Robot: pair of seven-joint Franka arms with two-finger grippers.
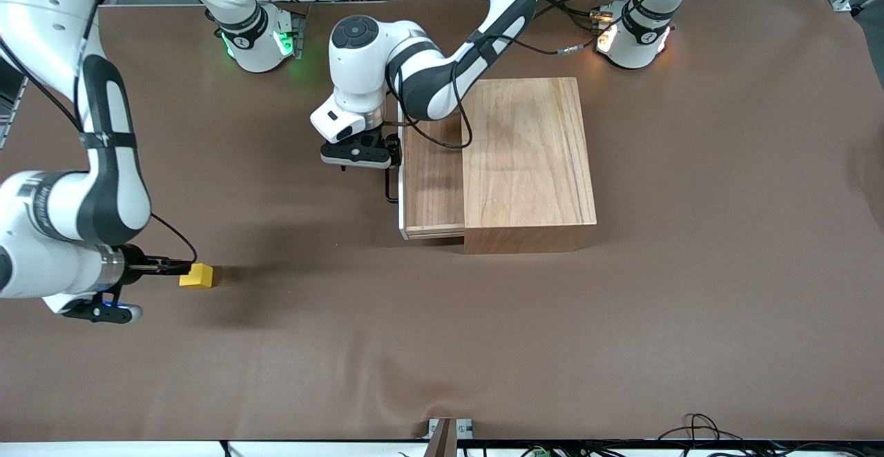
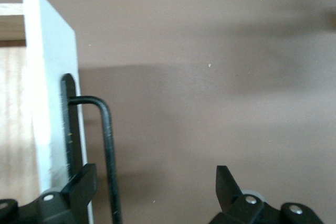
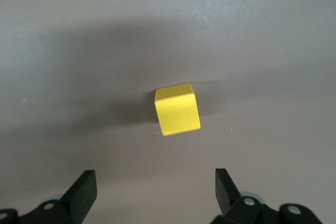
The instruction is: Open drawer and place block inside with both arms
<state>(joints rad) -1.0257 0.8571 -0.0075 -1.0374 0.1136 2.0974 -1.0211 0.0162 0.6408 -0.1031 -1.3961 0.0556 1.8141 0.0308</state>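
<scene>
Front view, drawer (image 1: 433, 181): pulled partway out of the wooden box (image 1: 528, 153) toward the right arm's end of the tabletop (image 1: 690, 270); its bare wood floor shows, with the white front panel and the black handle (image 1: 392, 184) at its outer end.
Front view, left end effector (image 1: 376, 157): at the drawer's front, just beside the handle; the left arm reaches in from its base over the box's corner.
Front view, block (image 1: 197, 275): yellow cube on the tabletop near the right arm's end, nearer to the camera than the box and well apart from it.
Front view, right end effector (image 1: 169, 264): raised above the tabletop near the block, its tips pointing at the cube.
Left wrist view, left end effector (image 2: 155, 187): released, the 2 fingers (image 2: 84, 184) spread wide; the handle's (image 2: 107, 145) black bar runs between them, nearer the finger at the white panel (image 2: 50, 103), and neither finger presses on it.
Left wrist view, drawer (image 2: 13, 124): a strip of its wood interior shows past the panel.
Right wrist view, right end effector (image 3: 155, 190): released, 2 fingers (image 3: 84, 190) wide apart and grasping nothing.
Right wrist view, block (image 3: 177, 109): on the brown tabletop (image 3: 273, 51) ahead of the fingers, roughly centred on their gap, not touched.
</scene>
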